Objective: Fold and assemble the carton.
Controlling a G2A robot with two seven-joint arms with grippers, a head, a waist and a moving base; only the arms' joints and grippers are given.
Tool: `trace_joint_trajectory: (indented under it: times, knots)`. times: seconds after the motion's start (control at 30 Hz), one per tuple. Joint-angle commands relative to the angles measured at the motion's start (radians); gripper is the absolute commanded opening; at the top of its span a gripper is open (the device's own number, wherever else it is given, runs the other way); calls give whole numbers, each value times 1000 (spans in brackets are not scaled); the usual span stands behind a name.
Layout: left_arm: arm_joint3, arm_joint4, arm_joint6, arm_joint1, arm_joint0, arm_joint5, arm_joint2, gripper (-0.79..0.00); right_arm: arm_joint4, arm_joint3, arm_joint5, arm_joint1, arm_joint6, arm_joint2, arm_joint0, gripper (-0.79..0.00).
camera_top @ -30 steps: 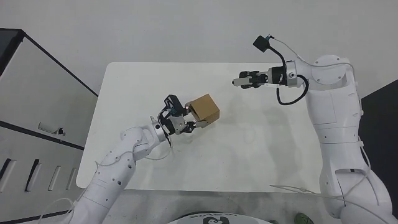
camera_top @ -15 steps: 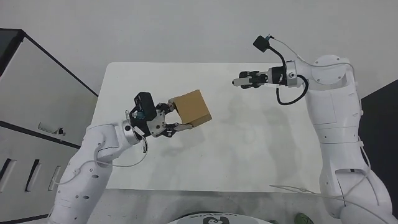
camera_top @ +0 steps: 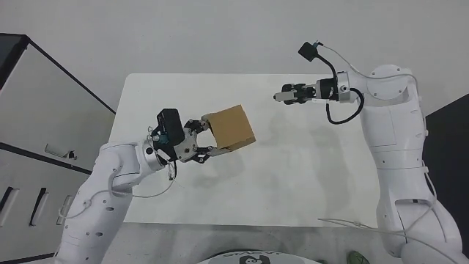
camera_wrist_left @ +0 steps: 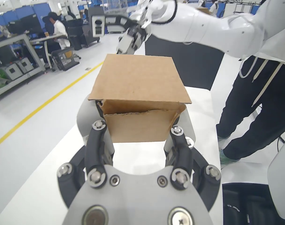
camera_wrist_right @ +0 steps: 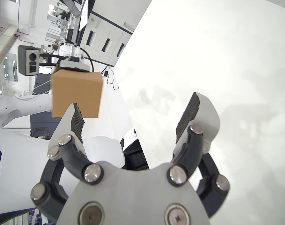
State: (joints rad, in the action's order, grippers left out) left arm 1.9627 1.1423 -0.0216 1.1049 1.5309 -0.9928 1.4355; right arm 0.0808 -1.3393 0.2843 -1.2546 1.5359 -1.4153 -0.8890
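Your left gripper (camera_top: 207,141) has the carton (camera_top: 230,127) clamped over the middle of the table (camera_top: 308,191), a little left of centre. Its two fingers press on opposite side walls at the carton's near end.

From the left wrist, the gripper (camera_wrist_left: 136,122) holds the carton (camera_wrist_left: 137,80) squarely in front of you. The fingers (camera_wrist_left: 87,115) bracket a folded flap (camera_wrist_left: 137,127) with a ragged upper edge, and the broad top panel (camera_wrist_left: 135,78) overhangs that flap like a lid. White tabletop shows beneath, so the carton hangs clear of the surface. It sits roughly level, with its far end pointing toward the other arm.

Your right gripper (camera_top: 278,96) hangs above the far side of the table, right of its middle and well apart from the carton. From its own wrist, the gripper (camera_wrist_right: 135,108) is spread wide, with nothing between the ribbed pads (camera_wrist_right: 185,113). Look past them and you find the carton (camera_wrist_right: 76,92) in the distance, a closed brown face turned your way and the left arm (camera_wrist_right: 20,106) behind it.
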Motion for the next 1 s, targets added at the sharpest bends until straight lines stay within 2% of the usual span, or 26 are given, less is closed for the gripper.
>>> trace_joint_trajectory:
  times: [0.0, 0.17, 0.97]
  knots:
    - [54, -17, -28, -4, -11, -16, 8, -785, 0, 0, 0, 0, 0, 0, 0, 0]
    - [217, -47, -103, -23, -5, -19, 33, -785, 0, 0, 0, 0, 0, 0, 0, 0]
    - [217, -47, -103, -23, -5, -19, 33, -785, 0, 0, 0, 0, 0, 0, 0, 0]
